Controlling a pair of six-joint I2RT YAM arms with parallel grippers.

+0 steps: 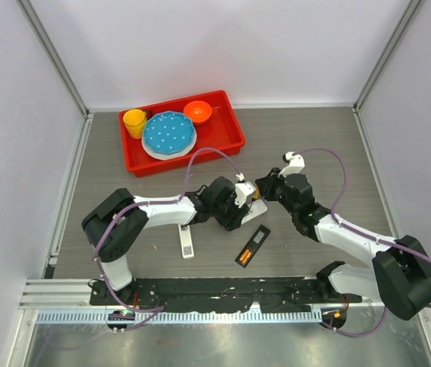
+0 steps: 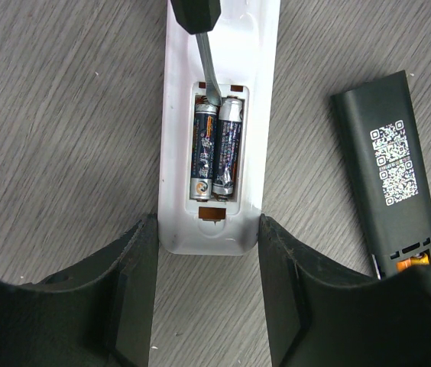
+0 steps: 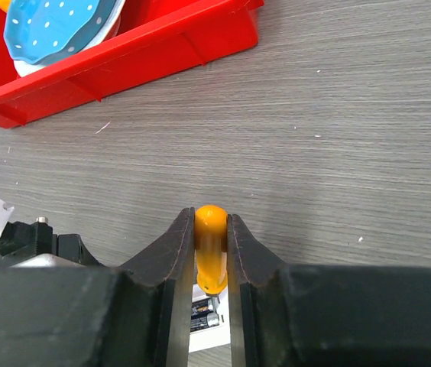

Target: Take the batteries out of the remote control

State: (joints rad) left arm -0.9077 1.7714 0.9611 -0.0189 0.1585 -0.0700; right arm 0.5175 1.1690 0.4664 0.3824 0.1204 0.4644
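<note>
The white remote control (image 2: 214,46) lies back-up on the table with its compartment open. Two dark batteries (image 2: 215,149) sit side by side inside it. My left gripper (image 2: 208,222) clasps the remote's near end, one finger against each side. My right gripper (image 3: 211,218) is shut on the orange handle of a screwdriver (image 3: 211,248). The screwdriver's metal shaft (image 2: 206,73) points down, its tip at the far end of the batteries. The right wrist view shows the batteries (image 3: 204,313) just below the handle. From above, both grippers (image 1: 240,206) (image 1: 265,189) meet over the remote (image 1: 256,209).
A black remote (image 2: 384,160) lies to the right with an orange cell (image 2: 416,264) showing at its open end. A second white remote lies to the left. The red tray (image 1: 181,164) at the back holds a blue plate (image 1: 168,132), a yellow cup (image 1: 134,122) and an orange bowl (image 1: 197,112).
</note>
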